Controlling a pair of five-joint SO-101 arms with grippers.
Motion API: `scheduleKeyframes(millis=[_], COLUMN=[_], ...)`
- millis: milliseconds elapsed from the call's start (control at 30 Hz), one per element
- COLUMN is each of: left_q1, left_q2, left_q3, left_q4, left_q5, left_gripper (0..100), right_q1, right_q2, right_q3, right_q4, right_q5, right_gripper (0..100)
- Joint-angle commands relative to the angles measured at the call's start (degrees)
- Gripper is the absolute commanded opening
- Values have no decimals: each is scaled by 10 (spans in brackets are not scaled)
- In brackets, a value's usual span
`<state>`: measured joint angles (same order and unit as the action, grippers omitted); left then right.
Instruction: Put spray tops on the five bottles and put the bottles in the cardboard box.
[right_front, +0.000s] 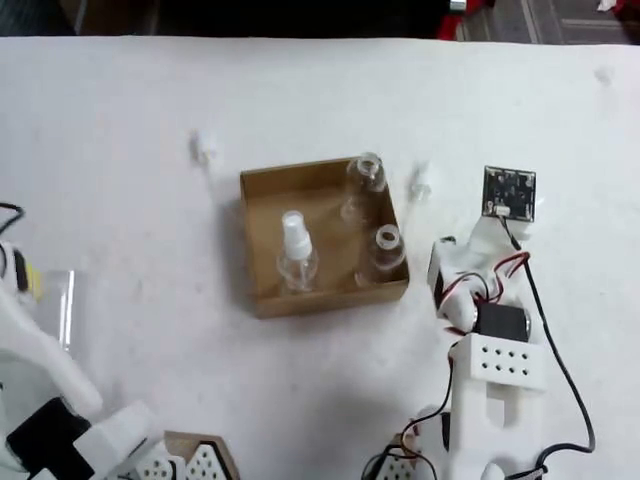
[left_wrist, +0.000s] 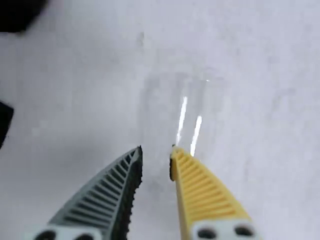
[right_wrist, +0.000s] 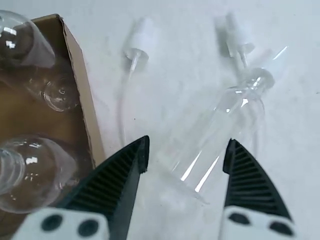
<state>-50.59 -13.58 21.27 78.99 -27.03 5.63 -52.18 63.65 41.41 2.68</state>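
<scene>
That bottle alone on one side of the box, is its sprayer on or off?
On: a white spray top caps the upright bottle in the cardboard box.

The cardboard box (right_front: 290, 178) is brown, bottles (right_front: 381, 255) clear, spray tops (right_wrist: 137, 47) white.

Bright, even light falls from above on the white surface (right_front: 110, 110), which looks almost washed out in the high view, while the room past its far edge is dark. Shadows are faint and soft-edged. Two thin white streaks of glare run along the clear bottle (left_wrist: 187, 117) lying ahead of the left claw (left_wrist: 156, 155). Similar streaks mark the lying bottle (right_wrist: 225, 120) by the right claw (right_wrist: 185, 150). Small highlights sit on the boxed bottles (right_wrist: 30, 165).
</scene>
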Motion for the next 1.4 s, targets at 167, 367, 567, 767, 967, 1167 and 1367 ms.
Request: scheduleKeyframes(millis=[167, 367, 567, 767, 967, 1167, 1367], left_q1=[-64, -109, -30, 83, 265, 429, 448], left_q2=[-25, -24, -27, -29, -25, -29, -29], left_q3=[80, 178, 298, 332, 281, 239, 86], left_q4=[-152, -223, -222, -193, -185, -185, -96], left_q5=[-59, -158, -294, -298, -145, -93, -68], left_gripper=[91, 91, 91, 90, 92, 91, 94], right_q1=[-14, -15, -26, -26, -25, -22, -22], right_q2=[-11, -7, -7, -7, -8, -11, -11], right_q3=[-4, -3, 13, 13, 13, 13, 13], right_q4=[-12, -17, -42, -41, -43, -43, -44], right_q5=[9, 9, 10, 11, 11, 11, 11], right_gripper=[209, 209, 209, 209, 209, 209, 209])
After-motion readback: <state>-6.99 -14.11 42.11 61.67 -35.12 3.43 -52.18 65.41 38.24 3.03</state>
